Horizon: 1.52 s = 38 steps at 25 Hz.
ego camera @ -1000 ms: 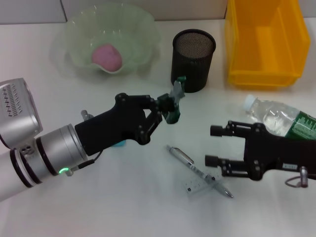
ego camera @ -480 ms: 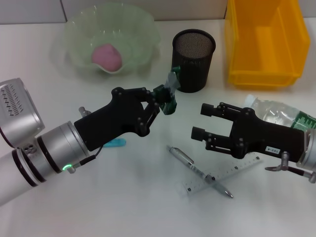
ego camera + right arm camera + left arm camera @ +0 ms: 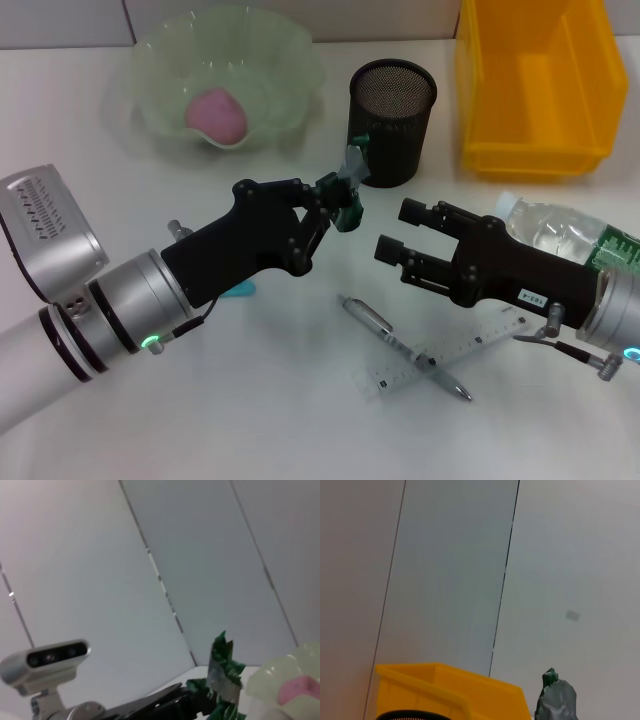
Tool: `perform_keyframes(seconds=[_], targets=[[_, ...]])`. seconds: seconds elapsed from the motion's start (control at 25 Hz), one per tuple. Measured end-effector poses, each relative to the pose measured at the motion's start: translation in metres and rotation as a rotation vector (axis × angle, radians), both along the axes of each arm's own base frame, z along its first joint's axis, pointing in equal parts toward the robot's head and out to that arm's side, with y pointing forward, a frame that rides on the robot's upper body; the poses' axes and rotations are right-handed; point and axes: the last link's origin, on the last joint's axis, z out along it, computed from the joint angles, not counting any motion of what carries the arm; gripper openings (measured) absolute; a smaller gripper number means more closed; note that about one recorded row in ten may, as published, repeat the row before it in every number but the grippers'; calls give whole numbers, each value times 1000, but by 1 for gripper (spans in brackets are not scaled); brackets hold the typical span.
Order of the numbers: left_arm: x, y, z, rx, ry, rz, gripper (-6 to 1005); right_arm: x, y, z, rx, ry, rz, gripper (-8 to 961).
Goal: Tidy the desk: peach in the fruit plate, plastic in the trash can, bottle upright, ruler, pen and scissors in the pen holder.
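Note:
My left gripper is shut on a crumpled green and silver piece of plastic, held above the table just in front of the black mesh pen holder. The plastic also shows in the left wrist view, and the plastic in the right wrist view. My right gripper is open, a little to the right of the plastic and not touching it. The pink peach lies in the green fruit plate. The bottle lies on its side behind my right arm. The pen crosses the clear ruler. A yellow trash can stands at the back right.
A small blue piece pokes out from under my left arm; I cannot tell what it is. The pen and ruler lie below my right gripper, near the table's front. The pen holder stands between the fruit plate and the yellow bin.
My right gripper has moved left and up toward the held plastic, uncovering the ruler. My left gripper keeps its hold on the plastic and has shifted only slightly.

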Motion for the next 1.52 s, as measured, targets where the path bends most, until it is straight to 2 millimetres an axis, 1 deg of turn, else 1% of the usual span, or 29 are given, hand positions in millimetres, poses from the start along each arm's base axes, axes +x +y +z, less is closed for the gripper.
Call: perform_keyframes(seconds=[0.24, 0.56, 1.52], targets=[[4, -4, -7, -1, -4, 0, 25, -1, 0, -6, 1, 14, -37, 733], [6, -5, -12, -7, -2, 14, 25, -4, 2, -10, -9, 23, -43, 733], [6, -5, -12, -7, -1, 13, 26, -5, 3, -11, -10, 24, -46, 732]])
